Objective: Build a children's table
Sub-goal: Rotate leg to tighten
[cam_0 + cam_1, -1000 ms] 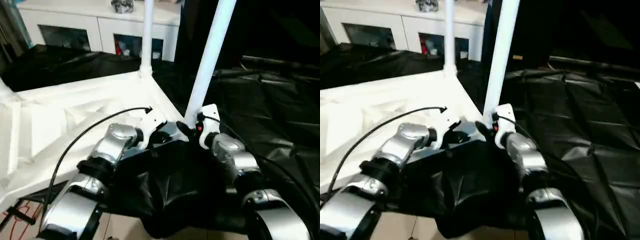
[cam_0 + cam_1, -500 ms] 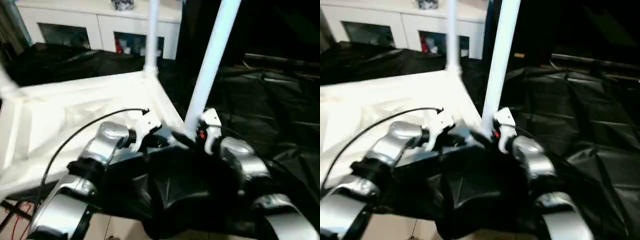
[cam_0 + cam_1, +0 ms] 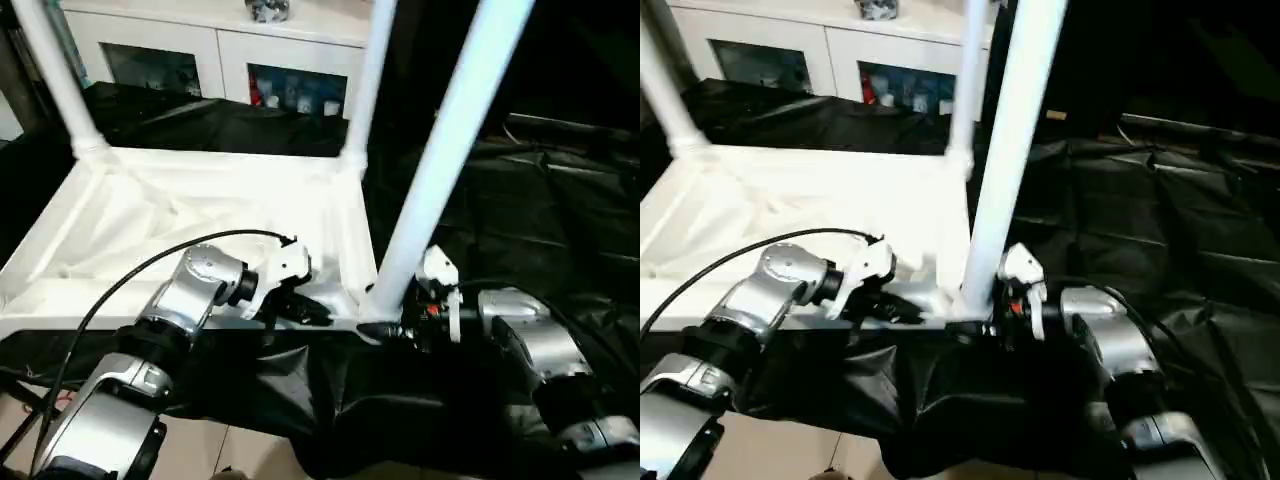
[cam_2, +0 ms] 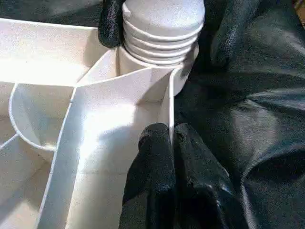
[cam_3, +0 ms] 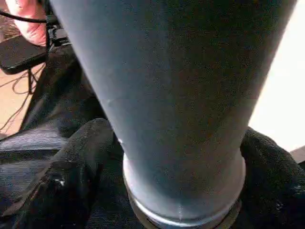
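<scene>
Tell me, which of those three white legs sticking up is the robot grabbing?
The nearest leg, at the tabletop's front right corner. The right gripper has its fingers either side of its base; the two far legs stand untouched.

Tabletop: white, ribbed underside up, on black-draped work table.
Legs: three upright in corner sockets; near leg tilted.

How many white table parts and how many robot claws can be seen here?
White legs: 3, near leg, far right leg, far left leg
White tabletop: 1
Grippers: 2, left gripper, right gripper
Total: 6
</scene>
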Motion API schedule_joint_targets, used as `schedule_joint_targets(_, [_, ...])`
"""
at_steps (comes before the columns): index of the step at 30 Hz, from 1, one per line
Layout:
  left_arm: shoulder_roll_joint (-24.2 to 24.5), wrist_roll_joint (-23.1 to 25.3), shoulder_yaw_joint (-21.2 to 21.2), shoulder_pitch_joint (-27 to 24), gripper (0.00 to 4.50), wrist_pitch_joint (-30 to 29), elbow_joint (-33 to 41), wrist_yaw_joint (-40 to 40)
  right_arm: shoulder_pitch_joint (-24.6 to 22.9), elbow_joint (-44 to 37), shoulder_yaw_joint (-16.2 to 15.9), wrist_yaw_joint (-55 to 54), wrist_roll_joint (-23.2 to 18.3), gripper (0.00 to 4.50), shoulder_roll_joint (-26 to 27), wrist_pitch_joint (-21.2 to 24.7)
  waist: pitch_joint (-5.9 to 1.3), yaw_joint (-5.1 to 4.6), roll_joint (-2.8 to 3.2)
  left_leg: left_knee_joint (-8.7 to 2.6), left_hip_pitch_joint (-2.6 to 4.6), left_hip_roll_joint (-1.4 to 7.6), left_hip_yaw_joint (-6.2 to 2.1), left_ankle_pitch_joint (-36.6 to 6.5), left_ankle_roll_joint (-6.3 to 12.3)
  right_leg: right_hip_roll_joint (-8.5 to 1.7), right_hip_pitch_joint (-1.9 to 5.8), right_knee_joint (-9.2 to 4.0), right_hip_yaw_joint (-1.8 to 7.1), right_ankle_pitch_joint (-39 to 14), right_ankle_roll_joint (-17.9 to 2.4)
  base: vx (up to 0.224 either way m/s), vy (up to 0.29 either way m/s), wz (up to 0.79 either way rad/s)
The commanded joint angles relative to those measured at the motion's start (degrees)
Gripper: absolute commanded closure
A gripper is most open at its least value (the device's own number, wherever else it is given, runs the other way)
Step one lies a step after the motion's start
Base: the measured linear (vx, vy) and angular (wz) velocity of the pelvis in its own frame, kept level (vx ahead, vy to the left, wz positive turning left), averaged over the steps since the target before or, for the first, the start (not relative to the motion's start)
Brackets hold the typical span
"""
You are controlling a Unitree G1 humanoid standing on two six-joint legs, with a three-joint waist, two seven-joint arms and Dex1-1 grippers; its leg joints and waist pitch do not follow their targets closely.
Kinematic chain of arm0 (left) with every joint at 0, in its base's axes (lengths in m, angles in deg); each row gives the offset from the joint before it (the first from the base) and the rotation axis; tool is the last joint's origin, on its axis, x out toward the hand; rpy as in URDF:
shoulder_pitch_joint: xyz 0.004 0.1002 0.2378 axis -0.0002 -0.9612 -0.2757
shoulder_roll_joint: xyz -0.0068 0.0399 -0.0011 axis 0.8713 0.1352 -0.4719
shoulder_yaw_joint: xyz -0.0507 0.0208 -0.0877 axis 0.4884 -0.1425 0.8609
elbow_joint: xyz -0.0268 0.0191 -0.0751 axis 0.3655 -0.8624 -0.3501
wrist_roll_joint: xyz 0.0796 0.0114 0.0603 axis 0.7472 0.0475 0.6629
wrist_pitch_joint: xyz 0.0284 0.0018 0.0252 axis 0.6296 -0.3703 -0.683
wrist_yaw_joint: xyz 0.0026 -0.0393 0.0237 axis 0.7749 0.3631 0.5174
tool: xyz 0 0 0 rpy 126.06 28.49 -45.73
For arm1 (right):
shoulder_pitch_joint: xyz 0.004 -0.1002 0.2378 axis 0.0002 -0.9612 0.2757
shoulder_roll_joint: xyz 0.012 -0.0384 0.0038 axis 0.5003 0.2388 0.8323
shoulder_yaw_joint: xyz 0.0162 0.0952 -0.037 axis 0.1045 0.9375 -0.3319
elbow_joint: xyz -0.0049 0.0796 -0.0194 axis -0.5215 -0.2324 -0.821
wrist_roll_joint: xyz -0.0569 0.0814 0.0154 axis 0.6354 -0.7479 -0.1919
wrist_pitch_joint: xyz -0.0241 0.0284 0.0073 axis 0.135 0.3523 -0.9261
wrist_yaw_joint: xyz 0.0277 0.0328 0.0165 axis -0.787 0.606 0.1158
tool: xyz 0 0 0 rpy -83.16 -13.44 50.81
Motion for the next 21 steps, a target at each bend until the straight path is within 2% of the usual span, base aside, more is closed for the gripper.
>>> schedule_joint_targets(1, [-0.87,-1.03,0.05,0.22,4.50,0.36,1.42,-1.13,-1.81,-0.86,-4.84,4.27,0.52,0.98,0.84,1.65,-3.27,-0.11,-0.13,-3.56,0.11,0.35,0.71,-14.48,2.74,-2.12,2.79,-4.39,2.01,-13.08,-12.44,0.000,0.000,0.00])
schedule_joint_targets(8, [-0.89,-0.87,0.14,0.07,4.50,0.75,0.83,-1.99,-1.72,-1.79,-4.61,3.23,0.32,1.61,1.47,3.06,-3.27,-0.08,0.03,-3.56,0.12,0.32,0.70,-14.11,2.45,-2.14,2.78,-4.36,2.03,-12.72,-12.33,0.000,0.000,0.00])
schedule_joint_targets(13, [-1.77,-0.94,0.82,0.43,4.50,-0.11,0.43,-3.87,-1.34,-0.52,-2.80,-0.19,0.16,1.75,2.80,2.20,-3.24,-0.18,0.00,-3.60,0.11,0.29,0.66,-14.75,2.15,-2.19,2.76,-4.47,2.04,-13.87,-12.05,0.000,0.000,0.00])
schedule_joint_targets(14, [-2.32,-0.84,1.15,0.70,4.50,-0.27,-0.05,-5.28,-0.83,0.72,-1.87,-2.84,0.53,1.75,3.58,2.27,-3.17,-0.25,-0.04,-3.63,0.15,0.25,0.64,-15.38,1.97,-2.24,2.71,-4.64,2.05,-15.50,-11.61,0.000,0.000,0.00])
schedule_joint_targets(15, [-2.95,-0.69,1.51,0.99,4.50,-0.79,-0.50,-7.00,-0.39,1.96,-1.03,-5.68,1.15,1.75,4.38,1.53,-3.01,-0.66,0.54,-3.75,0.26,0.23,0.62,-16.78,1.29,-2.25,2.43,-4.92,2.11,-16.82,-11.48,0.000,0.000,0.00])
schedule_joint_targets(16, [-2.95,-0.69,1.51,0.99,4.50,-0.79,-0.50,-7.00,-0.39,1.96,-1.03,-5.68,1.15,1.75,4.38,1.53,-2.92,-0.72,0.36,-3.79,0.32,0.10,0.51,-17.53,1.03,-2.18,2.48,-5.06,1.97,-18.44,-11.04,0.000,0.000,0.00])
schedule_joint_targets(17, [-4.17,-0.55,2.20,1.59,4.50,-1.26,-1.34,-10.11,0.77,4.74,0.74,-11.76,2.05,1.76,6.08,1.43,-2.98,-0.71,0.24,-3.79,0.34,0.04,0.47,-17.97,0.89,-2.20,2.60,-5.15,1.93,-19.71,-10.56,0.000,0.000,0.00])
schedule_joint_targets(18, [-5.69,-0.27,2.86,2.41,4.50,-1.96,-2.37,-13.88,2.43,8.29,2.81,-19.59,3.01,1.77,8.05,0.93,-2.96,-0.85,0.21,-3.71,0.57,0.02,0.47,-18.58,0.47,-2.35,2.19,-5.34,2.01,-21.75,-10.16,0.000,0.000,0.00])
schedule_joint_targets(19, [-5.99,-0.20,2.96,2.58,4.50,-2.10,-2.58,-14.61,2.77,9.00,3.20,-21.12,3.20,1.77,8.42,0.79,-2.82,-1.26,0.29,-3.91,0.45,-0.05,0.23,-19.72,-0.30,-2.27,2.19,-5.43,1.80,-24.48,-9.36,0.000,0.000,0.00])
schedule_joint_targets(20, [-7.68,0.31,3.48,3.49,4.50,-3.69,-3.74,-18.78,4.73,12.97,5.09,-29.03,3.90,1.78,10.31,0.75,-2.90,-1.54,-0.12,-3.93,0.23,-0.19,0.04,-19.52,-0.82,-2.37,2.41,-5.61,1.60,-26.74,-8.04,0.000,0.000,0.00])
schedule_joint_targets(21, [-8.43,0.56,3.67,3.88,4.50,-4.64,-4.25,-20.62,5.59,14.71,5.80,-32.22,4.11,1.78,11.07,0.91,-2.90,-1.76,0.06,-3.92,0.39,-0.19,0.06,-19.51,-1.03,-2.41,2.18,-5.67,1.67,-27.27,-7.85,0.000,0.000,0.00])
